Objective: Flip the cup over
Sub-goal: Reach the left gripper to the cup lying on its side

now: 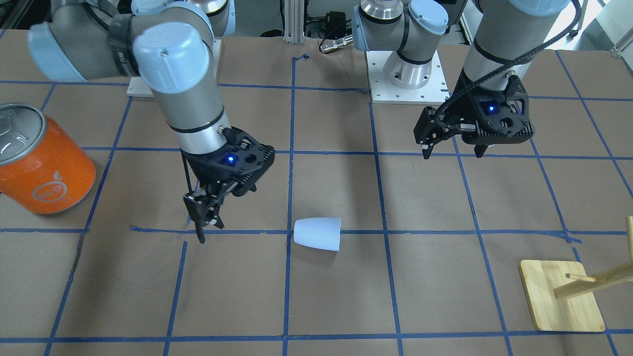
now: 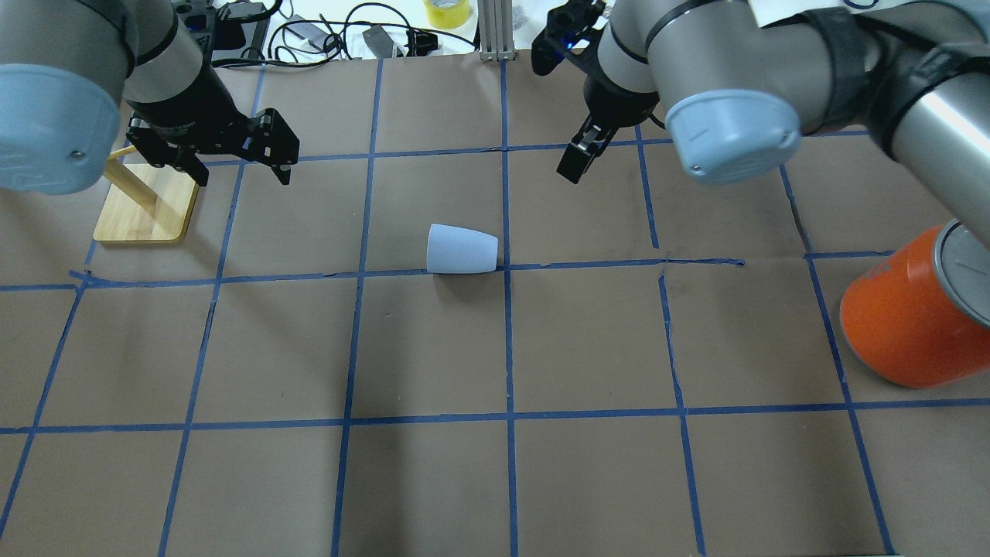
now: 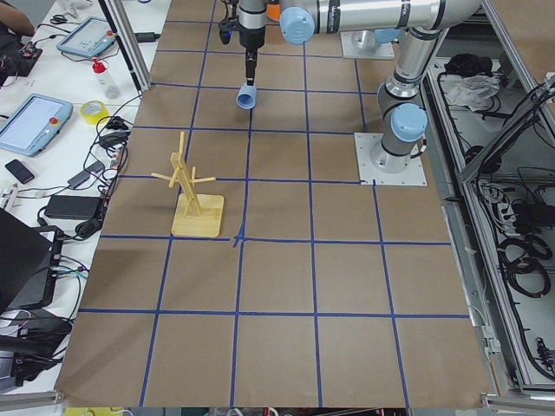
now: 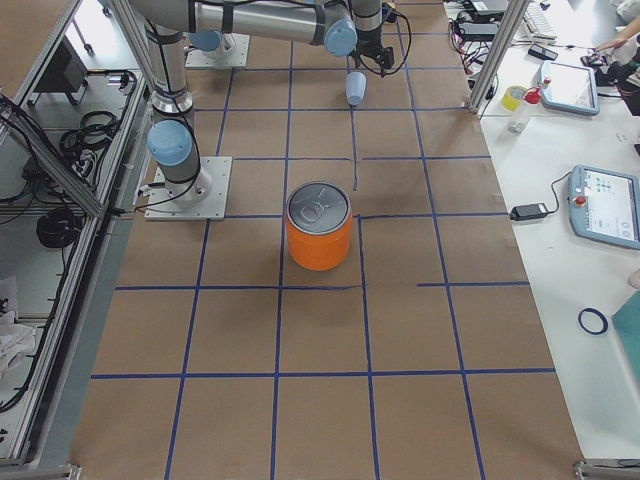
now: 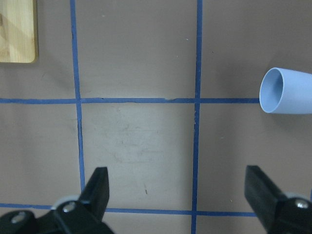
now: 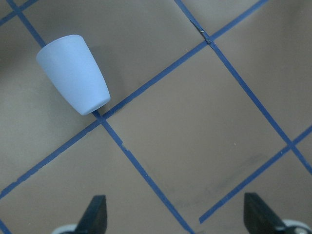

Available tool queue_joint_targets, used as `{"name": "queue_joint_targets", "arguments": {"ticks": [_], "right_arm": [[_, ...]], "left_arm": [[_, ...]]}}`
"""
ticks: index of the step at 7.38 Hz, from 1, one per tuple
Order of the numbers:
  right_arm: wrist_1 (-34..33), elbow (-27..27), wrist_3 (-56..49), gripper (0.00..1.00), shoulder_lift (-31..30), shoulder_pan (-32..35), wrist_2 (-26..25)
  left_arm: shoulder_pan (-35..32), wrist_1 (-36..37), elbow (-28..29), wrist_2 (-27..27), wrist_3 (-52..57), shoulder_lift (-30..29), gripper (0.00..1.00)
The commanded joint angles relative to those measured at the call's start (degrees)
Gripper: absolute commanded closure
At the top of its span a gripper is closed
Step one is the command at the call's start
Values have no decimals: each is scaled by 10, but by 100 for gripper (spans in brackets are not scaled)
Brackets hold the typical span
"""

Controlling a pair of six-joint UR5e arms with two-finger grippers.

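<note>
Evidently poised to right the cup (image 1: pixel 317 234) lying sideways on the table (image 1: pixel 445 277), with left gripper (image 1: pixel 452 154) and right gripper (image 1: pixel 203 233) both spread wide, empty, hovering clear of it.

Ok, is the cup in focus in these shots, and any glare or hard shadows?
Front-facing view: the cup is sharp and evenly lit, with only a faint shadow beside it; the orange can shows reflections on its silver top. Right wrist view: cup crisp, soft shadow alongside. Left wrist view: cup cut off by the right edge.
</note>
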Motion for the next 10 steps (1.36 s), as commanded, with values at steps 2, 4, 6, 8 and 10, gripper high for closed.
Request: {"name": "queue_joint_targets", "arguments": {"ticks": [2,4,6,8,10], "right_arm": [[124,2,157,0,-94,-61,-33],[168,3,200,0,-128,-68,-54],[167,2,308,0,-128,-74,-86],[171,3,369,0,-128,-81,-103],[164,4,372,0,-127,-83,-105]], "left_arm": [[-2,131,-30,-165,-42,-76,0],[-3,155,-33,-237,-47,-129,0],[-7,157,-37,-265,-46,-175,0],[-25,185,-59,-265,-47,-198,0],[-35,196,-63,-268,-49,-214,0]]}}
